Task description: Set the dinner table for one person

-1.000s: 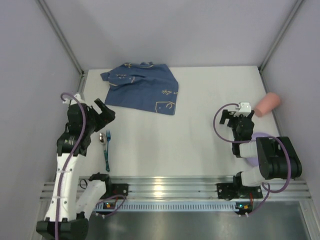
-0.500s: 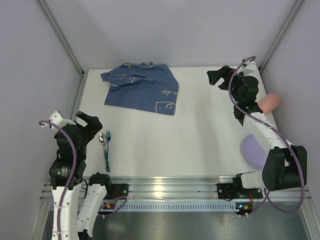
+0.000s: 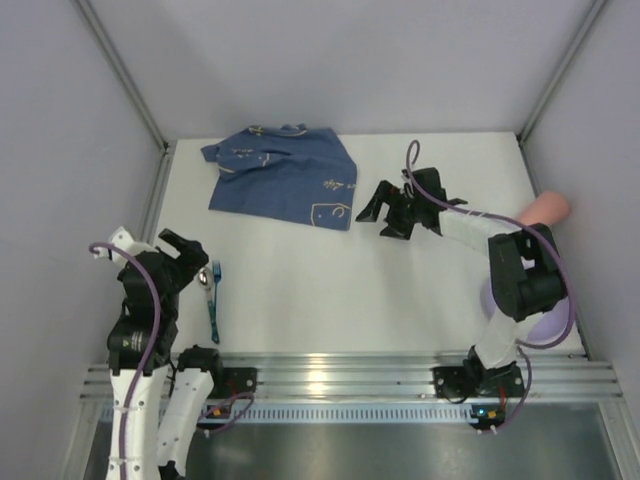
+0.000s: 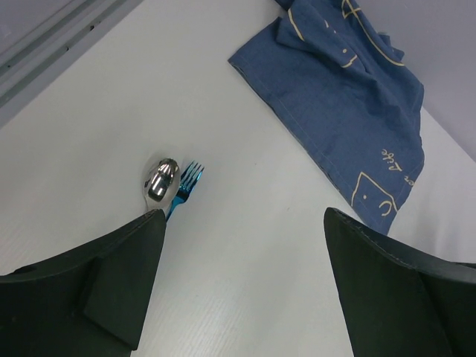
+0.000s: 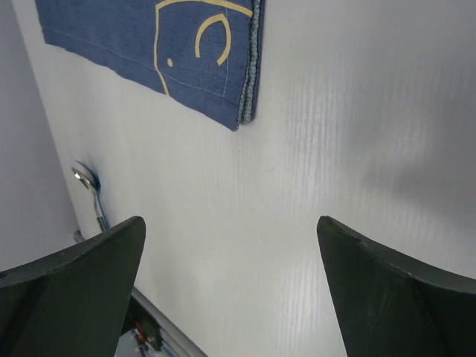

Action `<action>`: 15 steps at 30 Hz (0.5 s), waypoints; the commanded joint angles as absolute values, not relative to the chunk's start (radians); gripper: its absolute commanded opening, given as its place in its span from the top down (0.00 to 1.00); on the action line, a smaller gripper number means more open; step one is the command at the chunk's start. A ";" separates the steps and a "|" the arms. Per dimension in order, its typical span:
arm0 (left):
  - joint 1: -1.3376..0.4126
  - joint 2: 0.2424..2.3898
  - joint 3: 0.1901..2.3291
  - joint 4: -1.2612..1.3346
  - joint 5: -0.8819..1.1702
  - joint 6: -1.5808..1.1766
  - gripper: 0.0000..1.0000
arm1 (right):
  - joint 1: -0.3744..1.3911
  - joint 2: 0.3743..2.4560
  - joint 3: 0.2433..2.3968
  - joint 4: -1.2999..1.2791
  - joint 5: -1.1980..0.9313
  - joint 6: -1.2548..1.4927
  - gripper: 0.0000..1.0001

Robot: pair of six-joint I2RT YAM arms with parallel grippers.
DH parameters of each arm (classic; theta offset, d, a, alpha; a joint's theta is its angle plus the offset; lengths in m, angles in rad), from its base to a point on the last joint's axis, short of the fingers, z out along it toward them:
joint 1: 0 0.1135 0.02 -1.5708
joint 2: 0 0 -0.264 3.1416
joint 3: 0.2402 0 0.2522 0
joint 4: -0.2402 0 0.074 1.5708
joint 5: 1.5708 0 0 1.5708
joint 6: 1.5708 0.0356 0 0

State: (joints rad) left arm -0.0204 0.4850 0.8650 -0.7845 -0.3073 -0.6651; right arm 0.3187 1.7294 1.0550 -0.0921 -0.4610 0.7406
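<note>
The dinner table [image 3: 400, 290] is a large white tabletop that fills the floor of the grey-walled cell, with a ridged aluminium rail [image 3: 330, 370] along its near edge where both arms are bolted. A blue cloth mat [image 3: 285, 185] with cream line drawings lies rumpled in the far left part of it. Near the left edge, a metal spoon [image 3: 204, 280] and a blue fork [image 3: 214, 305] lie side by side, just beside each other, heads pointing away from the rail. A pink cup [image 3: 545, 210] lies on its side at the far right edge, and a lavender plate [image 3: 487, 298] sits on the near right, partly hidden behind the right arm.

The left gripper [image 3: 195, 255] hovers over the spoon and fork with its fingers spread wide, holding nothing. The right gripper [image 3: 378, 215] reaches across to the middle of the tabletop, just right of the mat's near corner, its fingers also spread wide and empty.
</note>
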 commanded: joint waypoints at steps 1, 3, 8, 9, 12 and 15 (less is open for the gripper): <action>-0.018 0.456 0.848 -0.768 -0.287 -0.684 0.08 | 0.399 1.813 1.184 -0.256 -0.376 0.660 0.00; -0.018 0.450 0.841 -0.781 -0.284 -0.687 0.08 | 0.425 1.891 1.239 -0.271 -0.335 0.660 0.00; -0.018 0.414 0.845 -0.801 -0.298 -0.698 0.08 | 0.454 2.025 1.348 -0.267 -0.275 0.692 0.00; -0.018 0.410 0.848 -0.801 -0.295 -0.701 0.08 | 0.454 2.061 1.367 -0.268 -0.272 0.707 0.01; -0.018 0.403 0.868 -0.828 -0.290 -0.706 0.08 | 0.457 2.120 1.446 -0.271 -0.246 0.739 0.02; -0.018 0.400 0.882 -0.857 -0.281 -0.707 0.08 | 0.462 2.195 1.540 -0.297 -0.233 0.778 0.05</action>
